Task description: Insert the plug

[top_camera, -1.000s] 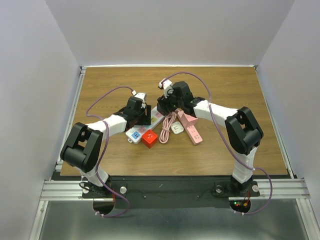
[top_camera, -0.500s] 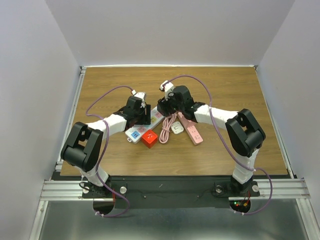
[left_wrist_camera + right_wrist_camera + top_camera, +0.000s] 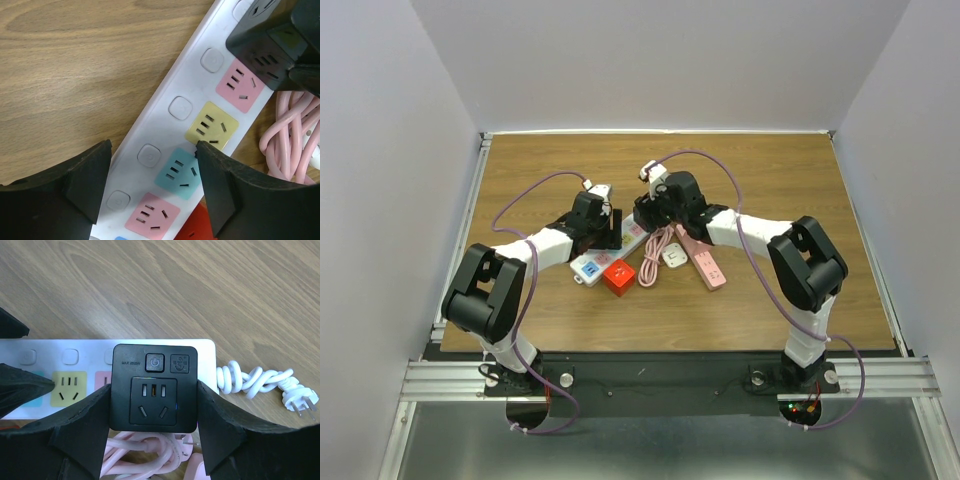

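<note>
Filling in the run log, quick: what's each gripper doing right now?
Left gripper: open, over the power strip, holding nothing.
Right gripper: closed on the black plug.

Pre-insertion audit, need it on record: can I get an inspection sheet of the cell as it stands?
Surface: wooden table, wood-grain top.
Job's things: black adapter over the cord end of the white power strip; cannot tell if it is seated.
Clutter: red block, coiled pink cable and pink strip beside the white strip.
End effectors: right end effector shut on the black adapter; left end effector open, low over the strip's coloured sockets.
Cables: white cord bundled, its plug lying loose; purple arm cables looped above the table.
Surroundings: grey walls; metal rail at the near edge.
</note>
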Tool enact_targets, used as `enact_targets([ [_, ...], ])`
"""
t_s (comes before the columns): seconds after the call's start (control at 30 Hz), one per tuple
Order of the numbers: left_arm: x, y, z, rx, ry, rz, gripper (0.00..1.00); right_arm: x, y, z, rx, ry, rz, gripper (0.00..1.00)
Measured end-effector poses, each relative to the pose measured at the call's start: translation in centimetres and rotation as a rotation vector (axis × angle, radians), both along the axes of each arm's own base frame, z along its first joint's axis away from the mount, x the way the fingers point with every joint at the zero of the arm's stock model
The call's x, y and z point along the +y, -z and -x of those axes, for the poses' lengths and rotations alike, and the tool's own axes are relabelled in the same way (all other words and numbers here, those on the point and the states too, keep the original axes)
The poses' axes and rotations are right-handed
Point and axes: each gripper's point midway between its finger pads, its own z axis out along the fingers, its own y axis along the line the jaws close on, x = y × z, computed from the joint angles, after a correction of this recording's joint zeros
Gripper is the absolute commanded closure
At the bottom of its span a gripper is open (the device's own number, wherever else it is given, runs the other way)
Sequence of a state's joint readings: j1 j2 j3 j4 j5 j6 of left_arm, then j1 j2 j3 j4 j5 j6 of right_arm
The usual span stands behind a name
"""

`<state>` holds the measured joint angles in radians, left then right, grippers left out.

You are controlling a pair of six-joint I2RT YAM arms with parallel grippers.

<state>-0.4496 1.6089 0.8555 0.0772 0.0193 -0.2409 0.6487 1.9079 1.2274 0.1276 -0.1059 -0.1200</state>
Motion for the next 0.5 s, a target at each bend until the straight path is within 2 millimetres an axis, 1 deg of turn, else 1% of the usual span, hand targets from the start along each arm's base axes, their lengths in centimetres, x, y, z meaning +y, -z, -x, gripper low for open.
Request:
enact_targets([
  [0.2, 0.3, -0.3, 0.5, 0.006, 0.009, -0.016, 0.18, 0.2, -0.1, -0.2, 0.003, 0.007, -0.009, 1.00],
  [0.33, 0.4, -1.3, 0.8, -0.002, 0.011, -0.013, 0.17, 0.1, 0.2, 0.0, 0.011, 0.011, -0.010, 0.99],
  [0.43, 0.1, -3.2, 0.9, -0.044, 0.020, 0.005, 0.16, 0.1, 0.2, 0.0, 0.010, 0.015, -0.018, 1.00],
  [0.5, -0.4, -4.8, 1.3, -0.080, 0.036, 0.023, 0.15, 0.1, 0.2, 0.0, 0.010, 0.021, -0.024, 1.00],
])
